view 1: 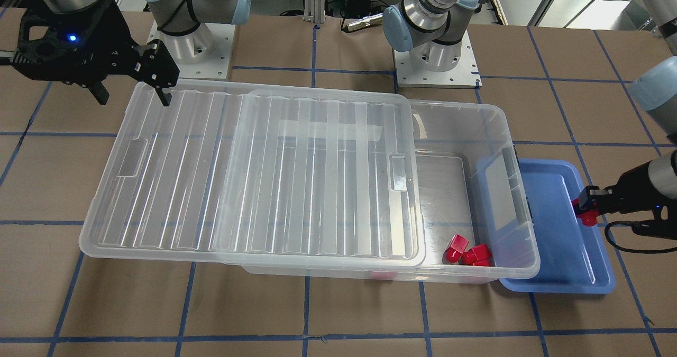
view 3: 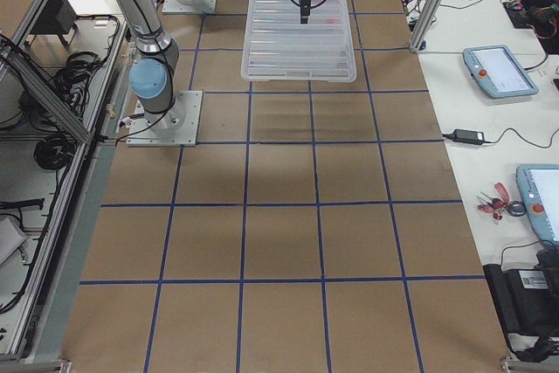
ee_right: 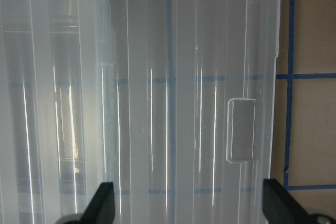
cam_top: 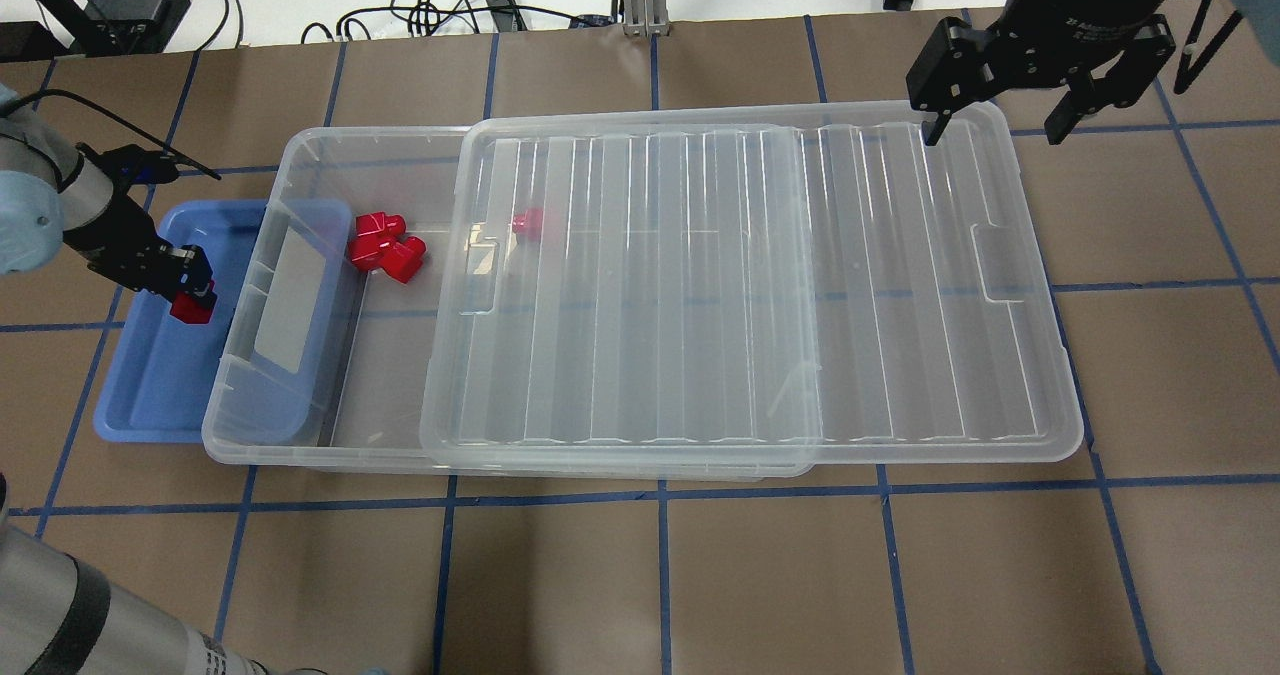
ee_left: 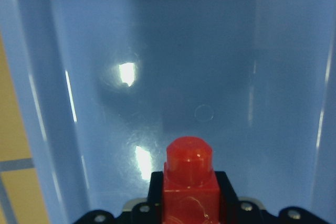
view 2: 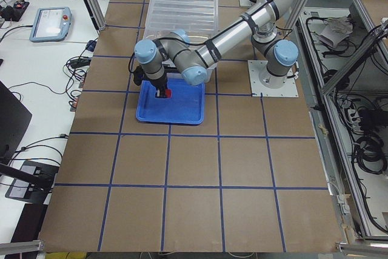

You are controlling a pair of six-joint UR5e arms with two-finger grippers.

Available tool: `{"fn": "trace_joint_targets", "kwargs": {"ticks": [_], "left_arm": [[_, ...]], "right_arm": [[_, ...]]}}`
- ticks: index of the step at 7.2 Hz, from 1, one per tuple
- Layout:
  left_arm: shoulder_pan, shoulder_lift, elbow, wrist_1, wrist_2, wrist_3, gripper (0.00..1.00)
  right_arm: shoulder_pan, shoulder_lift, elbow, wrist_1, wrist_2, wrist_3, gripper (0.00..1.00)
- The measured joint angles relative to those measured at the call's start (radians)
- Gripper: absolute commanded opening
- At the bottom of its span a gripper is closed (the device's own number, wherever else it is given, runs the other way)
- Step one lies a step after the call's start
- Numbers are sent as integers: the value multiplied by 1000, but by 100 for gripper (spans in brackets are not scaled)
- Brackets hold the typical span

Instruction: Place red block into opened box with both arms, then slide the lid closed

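Observation:
My left gripper is shut on a red block, holding it just above the blue tray beside the box's open end. The left wrist view shows that block pinched between the black fingers, stub pointing forward. The clear box has its lid slid far right, leaving the left end open. A few red blocks lie in that open end, one more under the lid's edge. My right gripper hangs open above the lid's far right corner, with nothing between its fingers.
The blue tray is tucked partly under the box's end. Both arm bases stand behind the box. Cables run along the table's back edge. Side benches carry tablets. Brown table surface lies in front of the box.

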Motion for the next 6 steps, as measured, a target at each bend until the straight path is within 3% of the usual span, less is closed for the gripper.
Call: {"fn": "trace_joint_targets", "kwargs": {"ticks": [2,3,6], "left_arm": [[-81,42,157,-184,-15,-99,0],[-129,68,185,-231,-39,-180,0],[-284,105,130,-265,-88,-410,0]], "right_arm": [[1,-2,-3,3,-1,0,100],[1,-2,-8,4,-1,0,100],[1,-3,-10,7,0,0,100]]}}
